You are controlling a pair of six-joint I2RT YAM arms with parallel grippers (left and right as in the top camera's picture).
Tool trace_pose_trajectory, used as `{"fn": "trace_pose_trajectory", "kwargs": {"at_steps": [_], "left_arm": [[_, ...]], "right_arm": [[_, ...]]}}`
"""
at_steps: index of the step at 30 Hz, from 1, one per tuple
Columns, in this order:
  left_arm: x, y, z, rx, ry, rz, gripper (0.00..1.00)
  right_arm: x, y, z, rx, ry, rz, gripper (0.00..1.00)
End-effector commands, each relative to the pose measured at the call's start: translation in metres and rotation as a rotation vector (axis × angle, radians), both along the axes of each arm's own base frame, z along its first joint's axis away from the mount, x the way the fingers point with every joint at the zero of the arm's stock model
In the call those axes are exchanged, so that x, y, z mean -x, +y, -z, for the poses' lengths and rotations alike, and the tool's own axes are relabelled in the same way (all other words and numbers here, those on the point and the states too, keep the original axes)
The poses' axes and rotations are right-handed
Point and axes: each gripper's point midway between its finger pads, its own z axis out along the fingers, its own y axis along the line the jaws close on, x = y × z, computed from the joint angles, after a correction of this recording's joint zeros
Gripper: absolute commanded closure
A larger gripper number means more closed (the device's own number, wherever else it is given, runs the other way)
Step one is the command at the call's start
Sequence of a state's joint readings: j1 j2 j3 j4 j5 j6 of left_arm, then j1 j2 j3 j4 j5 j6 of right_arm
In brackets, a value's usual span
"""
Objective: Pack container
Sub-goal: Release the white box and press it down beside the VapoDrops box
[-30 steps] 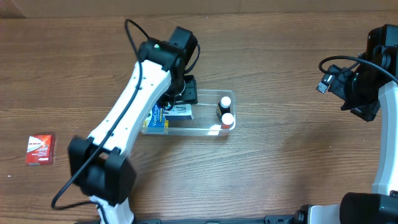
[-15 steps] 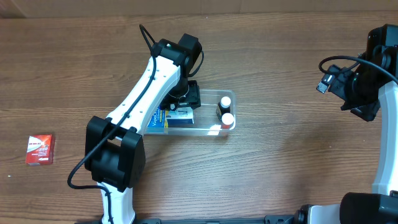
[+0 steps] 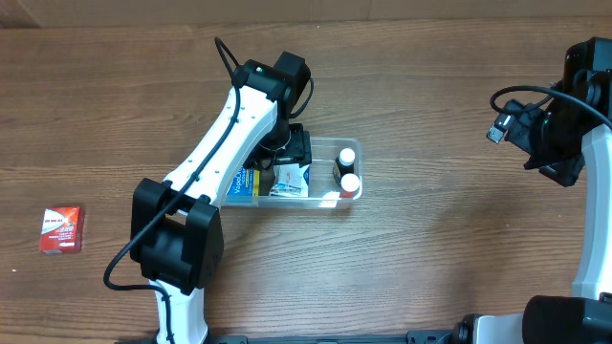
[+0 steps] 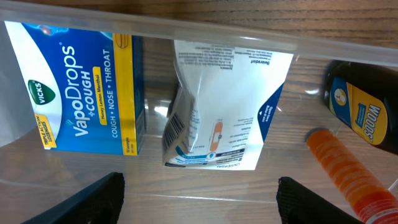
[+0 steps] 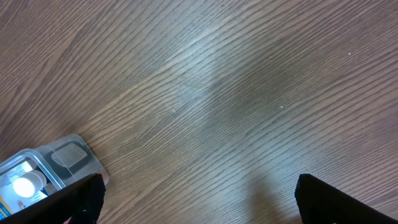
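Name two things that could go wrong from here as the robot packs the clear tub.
1. The white box sits tilted beside the VapoDrops box in the container; it may topple or crowd later items.
2. The left gripper hangs open over it; lifting away carelessly could clip the box or the wall.

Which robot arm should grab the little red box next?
Left, most likely. The red box lies at the left of the table, and the left gripper is open over the container, empty. The right gripper hangs far off on the right.
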State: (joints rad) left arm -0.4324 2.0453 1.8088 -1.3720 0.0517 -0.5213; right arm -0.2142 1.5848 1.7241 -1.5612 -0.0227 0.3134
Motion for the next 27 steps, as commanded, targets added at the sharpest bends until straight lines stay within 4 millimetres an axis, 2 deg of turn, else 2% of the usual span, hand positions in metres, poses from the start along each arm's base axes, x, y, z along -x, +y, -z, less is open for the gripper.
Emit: {"fn": "trace_pose_trajectory", "kwargs": {"at_steps": [1,2,3,4,6,7,10,19,27], "left_arm": [[-0.004,-0.003,-0.001,0.002,-0.02,0.033,0.23],[-0.005,-0.004,-0.001,0.005,-0.025,0.035,0.26],[-0.006,-0.005,-0.001,0.008,-0.029,0.035,0.34],[-0.007,-0.006,-0.001,0.011,-0.032,0.042,0.51],[-0.008,-0.01,-0.001,0.022,-0.041,0.094,0.72],[-0.008,-0.012,0.0,0.024,-0.047,0.125,0.78],[-0.01,-0.017,0.001,0.03,-0.062,0.172,0.84],[-0.004,-0.018,0.017,0.016,-0.042,0.199,0.85],[0.011,-0.009,0.052,-0.006,0.006,0.217,0.84]], "right_arm": [[0.0,0.002,-0.002,-0.003,-0.009,-0.011,0.0],[0.0,0.002,-0.002,-0.003,-0.009,-0.011,0.0],[0.0,0.002,-0.002,-0.002,-0.009,-0.011,0.0],[0.0,0.002,-0.002,-0.003,-0.009,-0.011,0.0],[0.0,0.002,-0.002,-0.003,-0.01,-0.011,0.0],[0.0,0.002,-0.002,-0.002,-0.009,-0.011,0.0],[0.0,0.002,-0.002,-0.002,-0.009,-0.011,0.0],[0.0,0.002,-0.002,-0.002,-0.009,-0.011,0.0],[0.0,0.002,-0.002,-0.002,-0.009,-0.011,0.0]]}}
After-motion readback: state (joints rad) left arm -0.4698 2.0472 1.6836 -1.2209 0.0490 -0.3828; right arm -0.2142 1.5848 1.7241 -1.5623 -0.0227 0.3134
